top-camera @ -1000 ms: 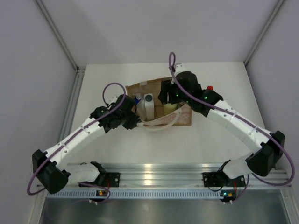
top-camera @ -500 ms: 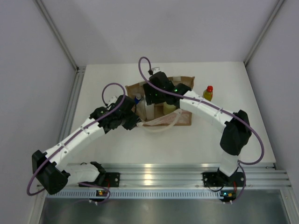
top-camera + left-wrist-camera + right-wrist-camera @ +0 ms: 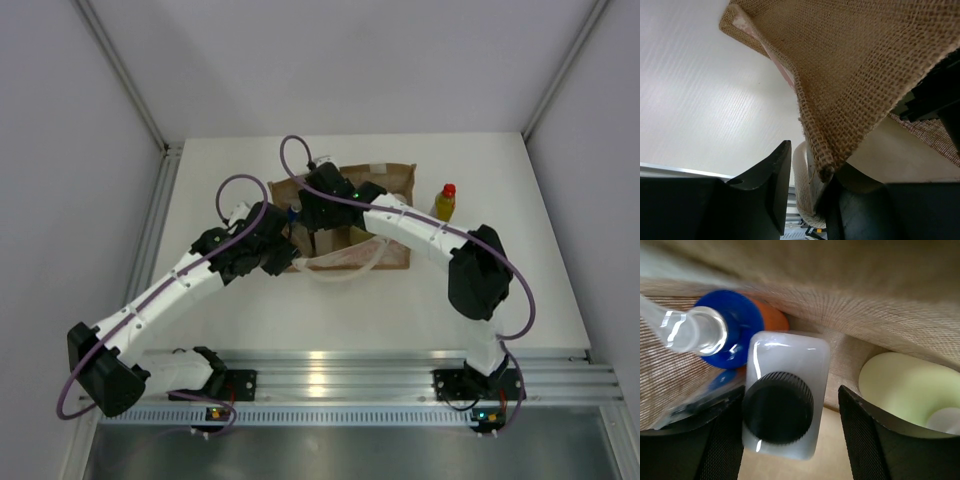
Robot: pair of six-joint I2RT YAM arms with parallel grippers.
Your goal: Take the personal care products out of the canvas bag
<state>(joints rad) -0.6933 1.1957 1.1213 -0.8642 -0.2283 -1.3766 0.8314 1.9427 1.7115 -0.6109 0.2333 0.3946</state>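
Straight below the right hand (image 3: 791, 390), inside the canvas bag (image 3: 392, 180), stands the tall white bottle (image 3: 790, 357). It is upright, so its long axis runs along the hand's own line of approach and its dark cap (image 3: 779, 407) faces the wrist. The hand is well open and holds nothing. Its two fingers flank the bottle's flat sides, with the bottle closer to one finger than the other; whether either touches it I cannot tell. The right arm is plainly the nearer one for this bottle, and a straight squeeze and lift looks like the move called for.

Beside it in the bag are three more products. The orange bottle (image 3: 774, 317) with a blue top (image 3: 735, 315) presses against the white one, and the pale green bottle (image 3: 900, 385) stands just apart on the other side. The third is a clear bottle with blue on it.

At the bag's edge the left hand (image 3: 807, 165) is closed narrowly on the woven rim and the cream handle (image 3: 801, 185), holding the mouth up. Out on the desk (image 3: 250, 300), near the bag's right end, stands the yellow bottle (image 3: 444, 205).
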